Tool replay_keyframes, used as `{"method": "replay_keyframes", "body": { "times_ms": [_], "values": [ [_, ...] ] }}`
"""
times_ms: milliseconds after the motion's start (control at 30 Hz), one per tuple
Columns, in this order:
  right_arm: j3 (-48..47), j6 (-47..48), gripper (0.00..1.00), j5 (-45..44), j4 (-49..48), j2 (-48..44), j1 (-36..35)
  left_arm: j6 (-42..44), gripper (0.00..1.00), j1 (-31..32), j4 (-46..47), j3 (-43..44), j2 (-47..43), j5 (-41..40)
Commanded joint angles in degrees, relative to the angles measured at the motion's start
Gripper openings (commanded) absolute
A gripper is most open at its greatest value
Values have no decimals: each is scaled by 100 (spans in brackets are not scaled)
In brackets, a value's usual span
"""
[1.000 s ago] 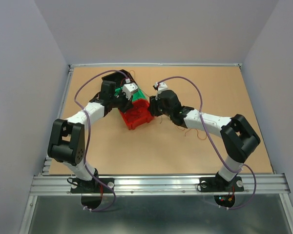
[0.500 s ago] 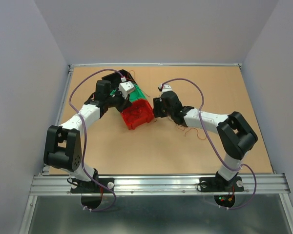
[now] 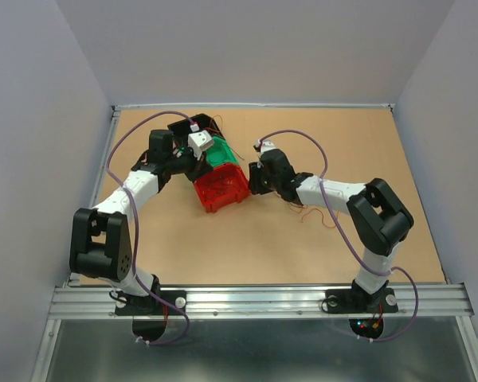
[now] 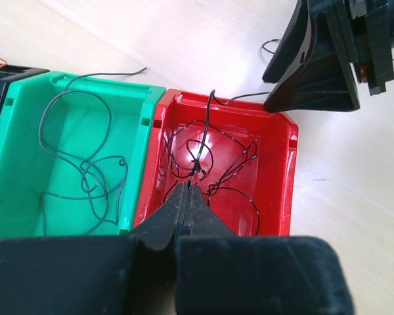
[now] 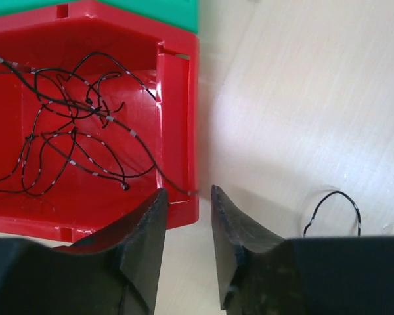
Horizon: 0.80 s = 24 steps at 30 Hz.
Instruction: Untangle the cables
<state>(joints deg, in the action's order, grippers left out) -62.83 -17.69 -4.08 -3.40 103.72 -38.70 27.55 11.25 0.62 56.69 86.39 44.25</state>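
Note:
The cables are thin wires. A tangle of black cables (image 4: 210, 164) lies in the red bin (image 4: 285, 177), and more dark ones (image 4: 85, 170) lie in the green bin (image 4: 26, 197). My left gripper (image 4: 187, 188) is shut on one black cable, which runs up from its tips over the bin's far rim. From above, the left gripper (image 3: 209, 163) hangs over the bins. My right gripper (image 5: 187, 191) stands open at the red bin's (image 5: 177, 131) right wall, a cable end (image 5: 192, 192) poking over the rim between its fingertips. From above, the right gripper (image 3: 252, 181) is beside the red bin (image 3: 221, 189).
A black bin (image 3: 195, 123) stands behind the green bin (image 3: 220, 153). Loose red and orange wires (image 3: 315, 213) lie on the table under my right forearm. A black wire loop (image 5: 331, 203) lies on the table right of my right gripper.
My left arm has raised its gripper a little higher over the bins. My right gripper has come down beside the red bin's wall.

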Motion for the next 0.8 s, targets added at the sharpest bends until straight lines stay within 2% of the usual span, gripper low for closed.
{"method": "replay_keyframes", "body": {
  "times_ms": [0, 33, 100, 133, 167, 200, 333, 400, 433, 700, 767],
  "values": [
    [-353, 126, 36, 267, -47, 174, -24, -22, 0, -26, 122, -52, -254, 304],
    [-370, 126, 35, 302, -47, 201, -24, -22, 0, -26, 122, -52, -254, 312],
    [-397, 161, 25, 320, -47, 245, -24, -22, 0, -35, 122, -52, -245, 330],
    [-397, 170, 18, 250, -47, 228, -24, -22, 0, -43, 122, -61, -245, 321],
    [-397, 161, 3, 206, -56, 201, -24, -22, 0, -43, 122, -52, -245, 312],
    [-380, 161, 0, 171, -73, 166, -24, -22, 0, -35, 122, -52, -245, 312],
    [-239, 248, 1, 74, -187, -45, -24, -13, 0, -61, 113, -61, -289, 356],
    [-230, 284, 7, 30, -187, -63, -24, 13, 0, -61, 113, -79, -316, 418],
    [-230, 319, 15, -14, -187, -63, -32, 48, 0, -61, 105, -79, -324, 496],
    [-160, 547, 25, 65, -416, -63, -24, 268, 0, -70, -54, -79, -395, 813],
    [-151, 618, 32, 47, -477, -45, -24, 303, 0, -70, -54, -79, -404, 866]
  ]
}}
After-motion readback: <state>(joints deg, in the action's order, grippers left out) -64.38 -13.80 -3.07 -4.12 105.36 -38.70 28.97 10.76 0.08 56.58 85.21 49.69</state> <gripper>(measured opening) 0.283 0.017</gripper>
